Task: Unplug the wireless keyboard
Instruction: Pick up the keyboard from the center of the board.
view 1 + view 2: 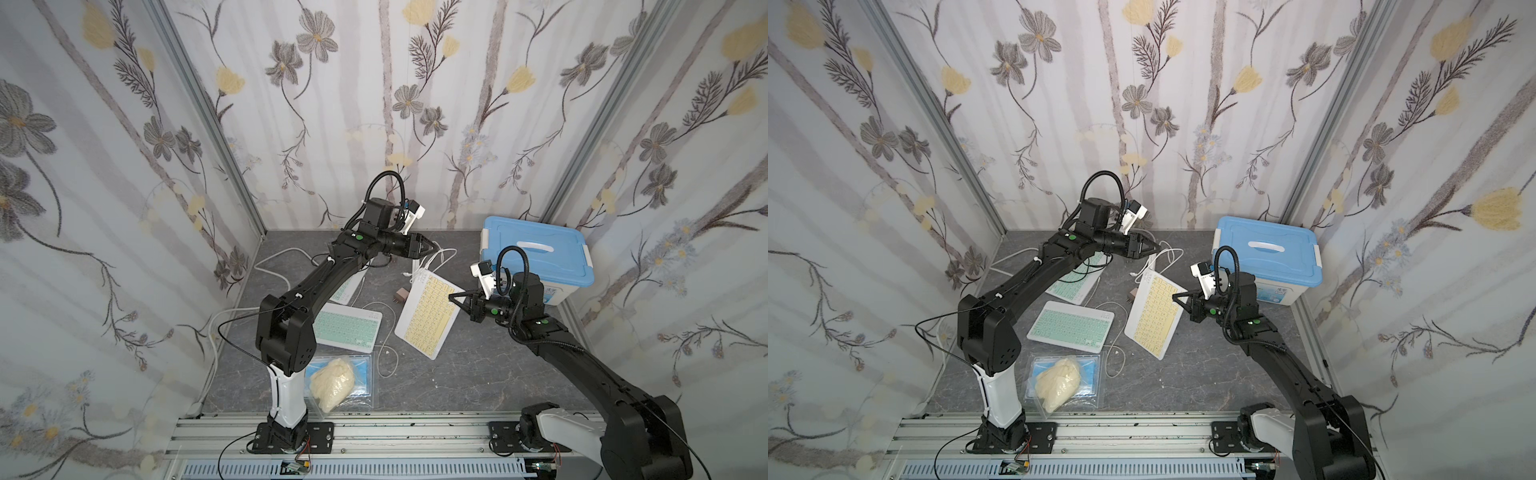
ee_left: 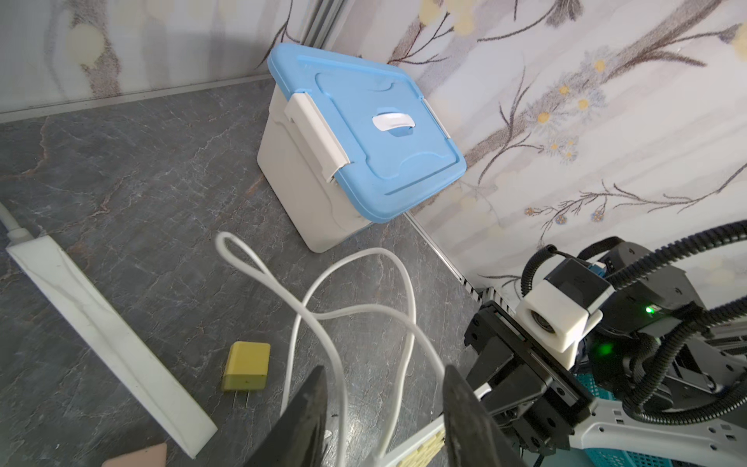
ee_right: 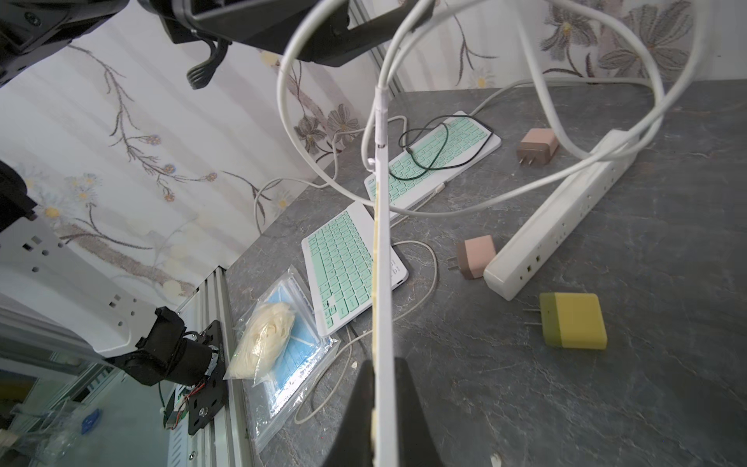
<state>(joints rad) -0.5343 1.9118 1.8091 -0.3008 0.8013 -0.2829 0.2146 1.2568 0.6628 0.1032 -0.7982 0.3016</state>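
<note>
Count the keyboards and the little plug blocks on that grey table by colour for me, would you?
yellow keyboard: 1
mint-green keyboards: 2
pinkish-brown plug blocks: 2
yellow plug block: 1
Total: 6
</note>
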